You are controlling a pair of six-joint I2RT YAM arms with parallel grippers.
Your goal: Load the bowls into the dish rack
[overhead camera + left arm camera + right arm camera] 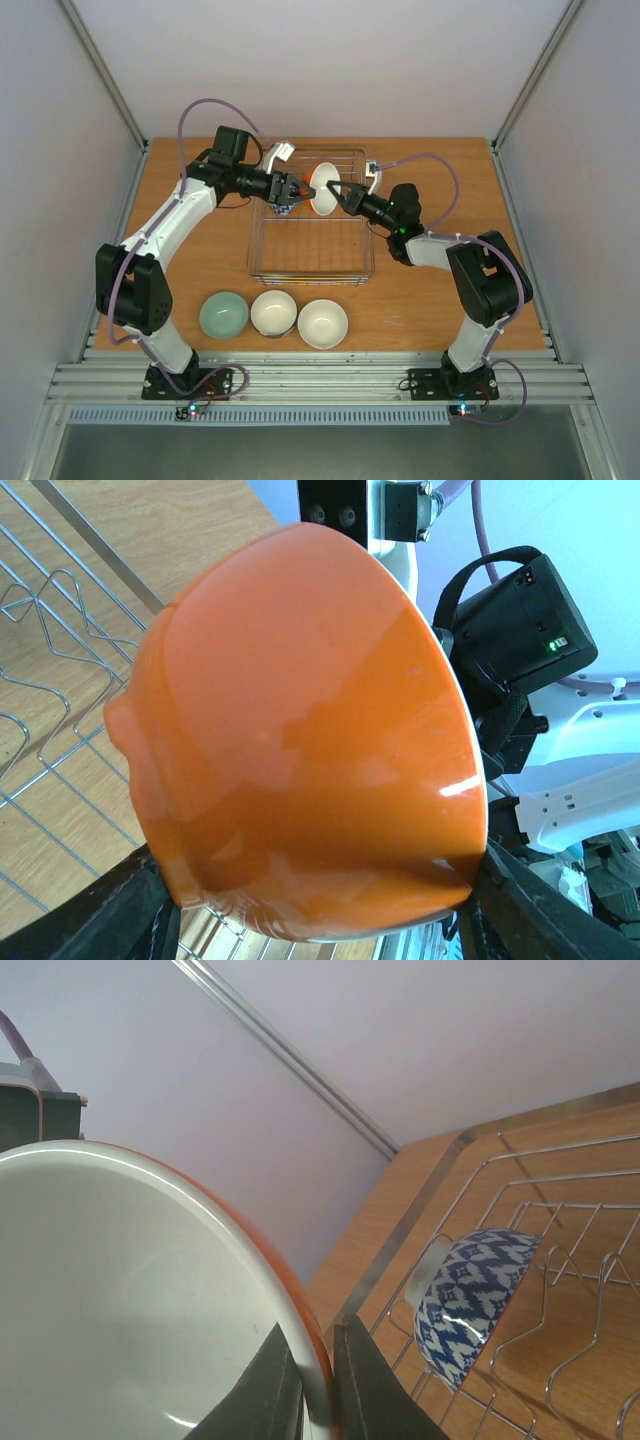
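An orange bowl (pixel 323 189) with a white inside hangs on edge over the far end of the wire dish rack (pixel 310 272). My right gripper (pixel 338 190) is shut on its rim, one finger inside and one outside, as the right wrist view (pixel 318 1360) shows. My left gripper (pixel 303 189) faces the bowl's orange outside (pixel 300 720), its fingers (pixel 130 920) spread wide on either side of it. A blue-patterned bowl (pixel 470 1295) stands on edge in the rack's tines, below the left gripper (pixel 283 208). A pale green bowl (pixel 223 315) and two white-inside bowls (pixel 273 312) (pixel 322 323) sit upright in front of the rack.
The rack's wires and tines (pixel 60 610) lie just under the held bowl. Grey walls enclose the table on the left, right and back. The three loose bowls form a row between the rack and the arm bases.
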